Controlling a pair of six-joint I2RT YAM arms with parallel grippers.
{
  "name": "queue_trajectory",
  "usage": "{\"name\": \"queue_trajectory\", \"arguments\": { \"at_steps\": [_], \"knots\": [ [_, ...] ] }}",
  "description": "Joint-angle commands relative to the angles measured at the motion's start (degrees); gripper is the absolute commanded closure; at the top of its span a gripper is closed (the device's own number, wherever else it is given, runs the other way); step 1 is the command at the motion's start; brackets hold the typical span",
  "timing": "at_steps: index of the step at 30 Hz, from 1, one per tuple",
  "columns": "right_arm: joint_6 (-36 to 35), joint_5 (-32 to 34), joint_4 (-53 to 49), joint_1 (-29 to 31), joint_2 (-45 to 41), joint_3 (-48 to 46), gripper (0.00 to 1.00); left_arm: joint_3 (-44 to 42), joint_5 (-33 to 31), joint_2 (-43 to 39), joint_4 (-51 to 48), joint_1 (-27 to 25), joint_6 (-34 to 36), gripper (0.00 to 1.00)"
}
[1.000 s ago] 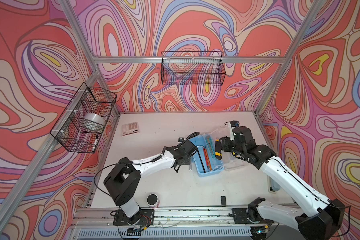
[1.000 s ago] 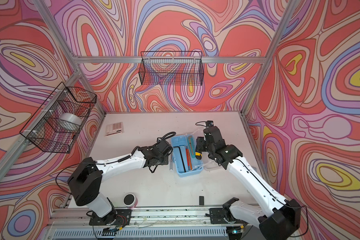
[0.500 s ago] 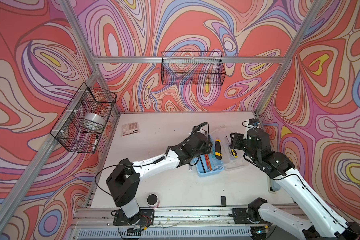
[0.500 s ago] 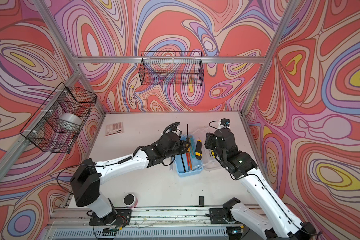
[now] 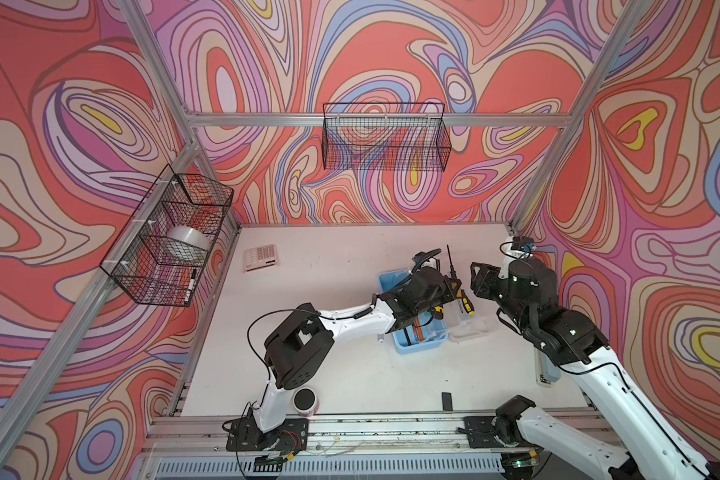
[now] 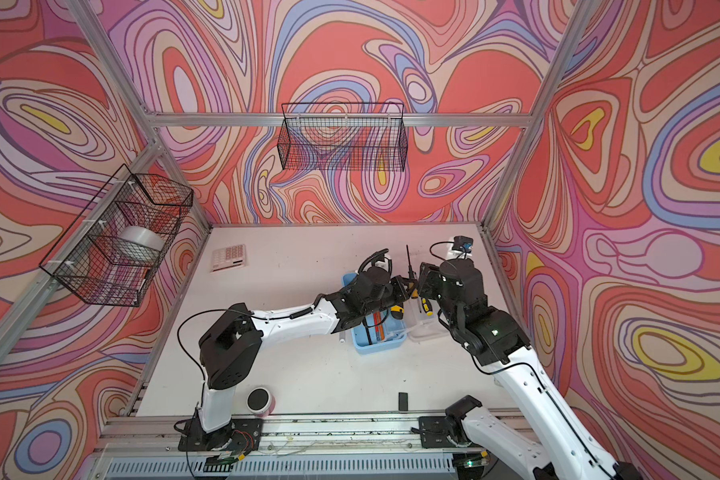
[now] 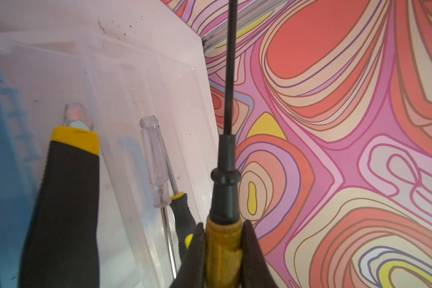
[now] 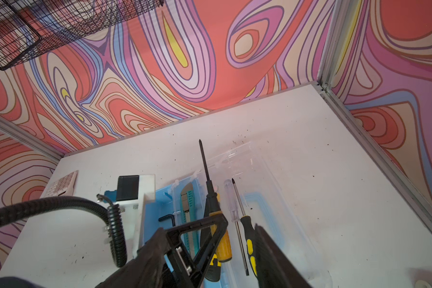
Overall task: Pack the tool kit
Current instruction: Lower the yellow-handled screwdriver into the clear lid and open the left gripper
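The step in hand looks like laying the long screwdriver (image 7: 224, 189) into the case (image 5: 421, 347), which sits open on the right half of the worktop (image 5: 350, 374), about midway between the near and far edges. Its clear lid (image 5: 474, 328) is folded flat toward the right edge. The left gripper (image 7: 223, 227) is clamped narrowly on the screwdriver's amber handle, one finger on each side. The black shaft sticks out ahead toward the far edge, above the seam between tray and lid. To do this well, bring the tool down level and in line with the tray's long side. Set it in the clear lid beside the other screwdrivers, and let go only when it is low, so it cannot roll out. Take care over the yellow-and-black knife (image 7: 68, 194) lying just beside. The right gripper (image 8: 240, 224) hangs half open and empty over the lid, above a clear-handled screwdriver (image 7: 155, 164) and a small black-and-yellow screwdriver (image 7: 181, 212).
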Motion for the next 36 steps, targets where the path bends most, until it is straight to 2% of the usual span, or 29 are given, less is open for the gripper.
{"name": "queue_trajectory", "arguments": {
  "at_steps": [1, 7, 14, 15, 16, 19, 24, 31, 36],
  "knots": [
    [-1.4, 0.9, -1.5, -0.2, -0.5, 1.8, 0.43, 2.0, 0.8, 3.6, 10.4, -0.7, -5.8, 1.00],
    [-3.1, 1.5, -2.6, -0.2, -0.6, 2.7, 0.43, 5.8, 1.0, 8.5, 13.3, -1.9, -9.0, 1.00],
    [-3.7, 1.7, -3.1, -0.3, -1.0, 2.7, 0.43, 6.0, 0.4, 9.9, 12.6, -2.0, -10.6, 1.00],
    [-3.8, 1.5, -3.0, -0.3, -1.0, 2.6, 0.43, 6.1, 0.5, 10.1, 12.6, -2.0, -10.7, 0.99],
    [-3.7, 1.5, -3.0, -0.3, -0.9, 2.4, 0.43, 6.0, 0.6, 10.3, 12.5, -2.0, -10.9, 0.92],
    [-3.8, 1.9, -2.9, -0.3, -0.8, 1.9, 0.43, 6.4, 1.1, 10.7, 11.4, -1.9, -11.0, 0.83],
    [-3.2, 1.8, -2.4, -0.3, -0.6, 1.3, 0.43, 6.7, 2.0, 11.8, 11.5, -1.5, -12.8, 0.82],
    [-2.6, 1.5, -1.9, -0.4, -0.4, 1.0, 0.42, 6.7, 3.1, 11.8, 10.7, -0.8, -13.2, 0.64],
    [-2.6, 1.3, -1.9, -0.4, 0.2, 1.4, 0.42, 6.5, 3.8, 11.9, 10.5, -0.5, -13.5, 0.59]
  ]
}}
